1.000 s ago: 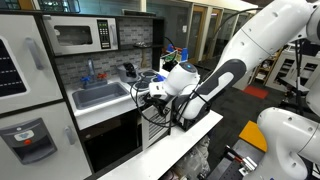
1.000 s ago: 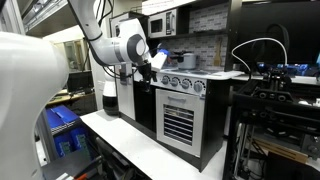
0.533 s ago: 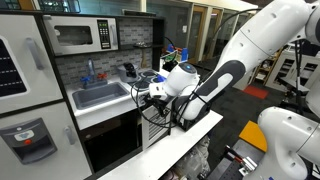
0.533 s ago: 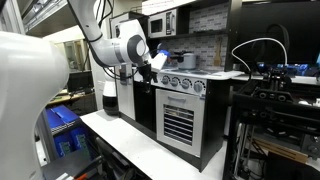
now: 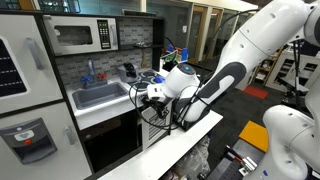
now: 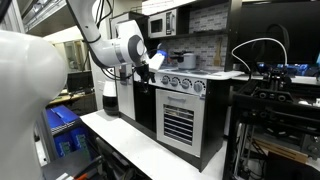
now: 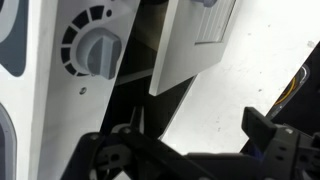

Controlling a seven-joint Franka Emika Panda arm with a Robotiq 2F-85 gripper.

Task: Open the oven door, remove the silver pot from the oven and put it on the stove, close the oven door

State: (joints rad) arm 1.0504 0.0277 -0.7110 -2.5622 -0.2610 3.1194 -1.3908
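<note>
Black fingers (image 7: 268,138) of the gripper (image 7: 190,138) stand wide apart, with nothing between them. In the wrist view they point at the front of the toy kitchen, close to one round knob (image 7: 100,50) that belongs to the stove. A white panel (image 7: 195,45) sits next to that knob with a dark gap beside it. I cannot tell from that view if the panel is a door. In both exterior views the gripper hangs just in front of the stove (image 6: 205,71), near one end of its row of silver knobs (image 6: 181,85). The oven door (image 6: 178,124), white with grey slats, is right under the stove knobs and stands partly open. The silver pot shows on the stove top in both exterior views. The big white arm (image 5: 262,38) reaches over to the stove from the side. A grey sink (image 5: 100,96) lies beside the stove, and a silver microwave (image 5: 80,36) sits higher up than the stove, over the sink. A long white bench (image 6: 135,148) runs along in front of the stove.
</note>
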